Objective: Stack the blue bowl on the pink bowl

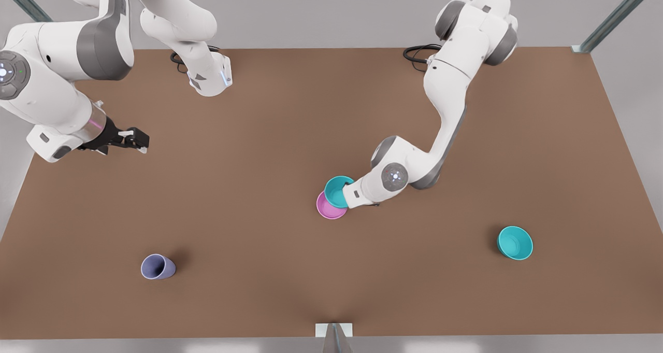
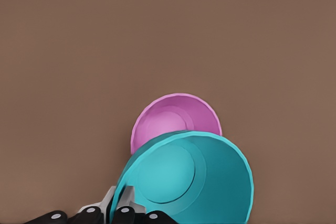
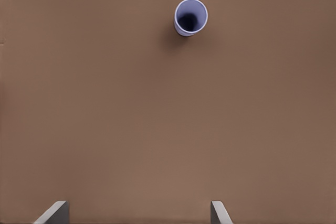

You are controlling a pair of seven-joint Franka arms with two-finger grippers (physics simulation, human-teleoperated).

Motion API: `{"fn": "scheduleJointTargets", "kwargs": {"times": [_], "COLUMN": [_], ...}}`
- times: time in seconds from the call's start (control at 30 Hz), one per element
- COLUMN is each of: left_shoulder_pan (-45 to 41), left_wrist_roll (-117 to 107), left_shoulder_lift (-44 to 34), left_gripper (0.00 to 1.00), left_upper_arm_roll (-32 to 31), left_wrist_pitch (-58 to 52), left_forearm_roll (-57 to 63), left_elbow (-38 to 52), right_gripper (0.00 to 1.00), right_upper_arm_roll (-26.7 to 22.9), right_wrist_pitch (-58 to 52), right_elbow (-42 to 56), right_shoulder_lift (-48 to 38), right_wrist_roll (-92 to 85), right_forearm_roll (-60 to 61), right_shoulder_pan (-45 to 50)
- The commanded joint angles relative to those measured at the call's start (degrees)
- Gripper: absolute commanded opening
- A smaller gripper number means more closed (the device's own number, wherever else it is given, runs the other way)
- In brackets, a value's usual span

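The blue bowl (image 1: 336, 191) (image 2: 189, 182) hangs tilted over the far edge of the pink bowl (image 1: 327, 210) (image 2: 173, 119), which sits upright on the table near the middle. My left gripper (image 1: 349, 193) (image 2: 119, 204) is shut on the blue bowl's rim, one finger inside and one outside. Whether the two bowls touch I cannot tell. My right gripper (image 1: 135, 139) (image 3: 136, 214) waits high over the front view's left side, open, with nothing between its fingertips (image 3: 55, 212).
A second teal bowl (image 1: 515, 242) stands alone at the front view's right. A lavender cup (image 1: 157, 267) (image 3: 190, 17) stands at the lower left. The brown table (image 1: 259, 151) stretches bare between them. A grey bracket (image 1: 334, 332) sits at its near edge.
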Motion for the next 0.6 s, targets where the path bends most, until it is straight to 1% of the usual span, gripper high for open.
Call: {"fn": "scheduleJointTargets", "kwargs": {"times": [0.0, 0.13, 0.4, 0.5, 0.53, 0.57], "left_shoulder_pan": [-0.15, -1.29, -1.91, -2.26, -2.26, -2.26], "left_wrist_roll": [-25.66, -26.45, -26.80, -28.74, -28.56, -28.56], "left_shoulder_lift": [0.81, 4.85, 6.17, 6.52, 6.52, 6.52], "left_gripper": [0.21, 0.21, 0.21, 0.21, 0.64, 1.00], "left_upper_arm_roll": [-0.03, -0.12, -0.03, -0.12, -0.12, -0.12], "left_wrist_pitch": [-2.01, -2.01, -1.75, -1.75, -1.75, -1.75], "left_forearm_roll": [0.91, 1.00, 1.44, 1.35, 1.35, 1.35], "left_elbow": [1.12, 5.34, 5.52, 6.84, 6.84, 6.84], "right_gripper": [1.00, 1.00, 1.00, 1.00, 1.00, 1.00], "right_upper_arm_roll": [0.03, 0.03, 0.03, 0.12, 0.11, 0.11], "right_wrist_pitch": [-0.04, -0.04, -0.04, -0.04, -0.04, -0.04], "right_elbow": [0.03, 0.03, 0.03, -0.06, -0.15, -0.15], "right_shoulder_lift": [0.08, 0.26, 0.78, 1.13, 1.13, 1.13], "right_wrist_roll": [-6.58, -6.58, -6.49, -6.49, -6.49, -6.49], "right_forearm_roll": [0.10, 0.19, 0.28, 0.63, 0.63, 0.63], "right_shoulder_pan": [0.01, 0.01, 0.01, 0.10, 0.10, 0.01]}}
